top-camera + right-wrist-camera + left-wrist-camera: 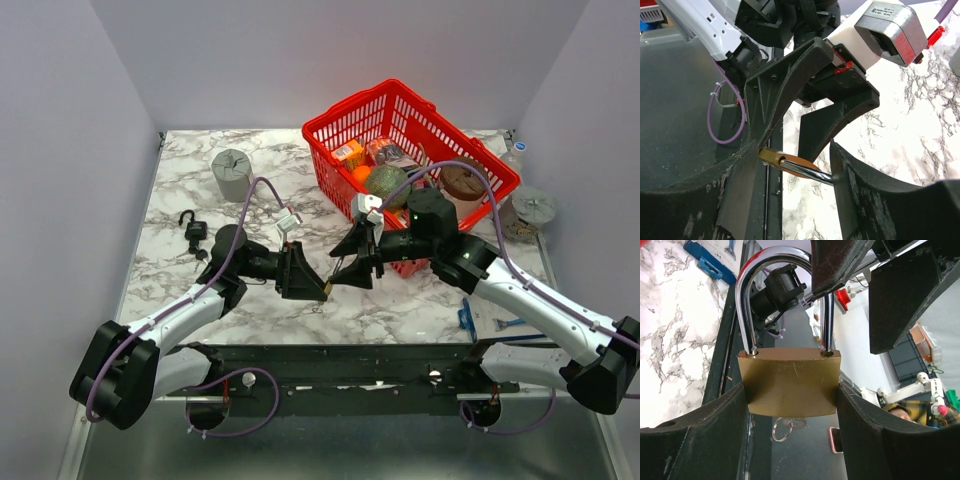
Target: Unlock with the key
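Note:
My left gripper (318,290) is shut on a brass padlock (790,382), its sides between my pads and its chrome shackle (747,300) pointing away, still seated in the body. A small silver key (792,423) on a split ring hangs from the padlock's underside. My right gripper (342,270) is open at the shackle. In the right wrist view the shackle (807,171) crosses the gap and touches one finger (850,190). A black padlock (194,229) lies far left on the table, with a tiny black-headed key (201,253) beside it.
A red basket (470,150) full of groceries stands at the back right, just behind my right arm. A grey cylinder (231,172) stands back left. A blue tool (468,318) lies near the front right edge. A round tin (533,205) sits far right.

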Robot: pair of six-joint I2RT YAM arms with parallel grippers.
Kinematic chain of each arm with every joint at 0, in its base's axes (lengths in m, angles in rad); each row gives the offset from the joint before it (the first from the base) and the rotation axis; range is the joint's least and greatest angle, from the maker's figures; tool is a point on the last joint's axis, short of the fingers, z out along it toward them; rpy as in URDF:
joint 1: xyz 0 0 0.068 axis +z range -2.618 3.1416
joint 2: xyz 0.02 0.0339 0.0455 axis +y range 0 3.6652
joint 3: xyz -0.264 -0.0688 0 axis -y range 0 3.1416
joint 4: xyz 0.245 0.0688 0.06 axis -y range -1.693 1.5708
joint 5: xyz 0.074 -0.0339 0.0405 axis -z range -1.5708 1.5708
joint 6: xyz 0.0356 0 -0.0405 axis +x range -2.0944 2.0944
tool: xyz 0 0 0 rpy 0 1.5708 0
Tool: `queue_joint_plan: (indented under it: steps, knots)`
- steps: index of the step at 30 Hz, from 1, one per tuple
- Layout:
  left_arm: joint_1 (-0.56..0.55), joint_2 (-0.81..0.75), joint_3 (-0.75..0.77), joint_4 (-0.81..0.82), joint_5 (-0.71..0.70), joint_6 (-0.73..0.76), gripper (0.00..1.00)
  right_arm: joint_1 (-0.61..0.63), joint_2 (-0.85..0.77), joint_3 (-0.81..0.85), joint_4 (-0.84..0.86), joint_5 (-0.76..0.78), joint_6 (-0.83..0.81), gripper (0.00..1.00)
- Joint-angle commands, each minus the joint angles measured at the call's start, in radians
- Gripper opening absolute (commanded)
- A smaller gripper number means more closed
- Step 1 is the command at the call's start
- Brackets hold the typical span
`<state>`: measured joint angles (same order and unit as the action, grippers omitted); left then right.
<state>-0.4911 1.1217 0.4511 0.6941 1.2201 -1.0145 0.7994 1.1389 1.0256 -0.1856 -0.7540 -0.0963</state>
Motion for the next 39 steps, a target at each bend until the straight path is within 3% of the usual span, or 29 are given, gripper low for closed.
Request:
queue_joint_plan:
  steps: [1,12,27,33,39]
  knots:
    - [-0.004,-0.026,0.024,0.165,0.022,-0.001,0.0,0.001,0.032,-0.029,-0.045,0.068,0.015,0.66]
    - [-0.006,-0.023,0.024,0.162,0.007,0.008,0.0,0.0,0.096,-0.047,0.084,0.068,0.171,0.67]
    - [-0.006,-0.039,0.028,0.134,-0.007,0.031,0.0,0.0,0.117,-0.093,0.176,0.383,0.288,0.67]
    - [-0.006,-0.045,0.026,0.16,-0.002,0.013,0.0,0.0,0.078,-0.185,0.268,0.459,0.285,0.75]
    - [-0.006,-0.037,0.017,0.193,-0.002,-0.01,0.0,0.0,0.081,-0.225,0.379,0.44,0.312,0.86]
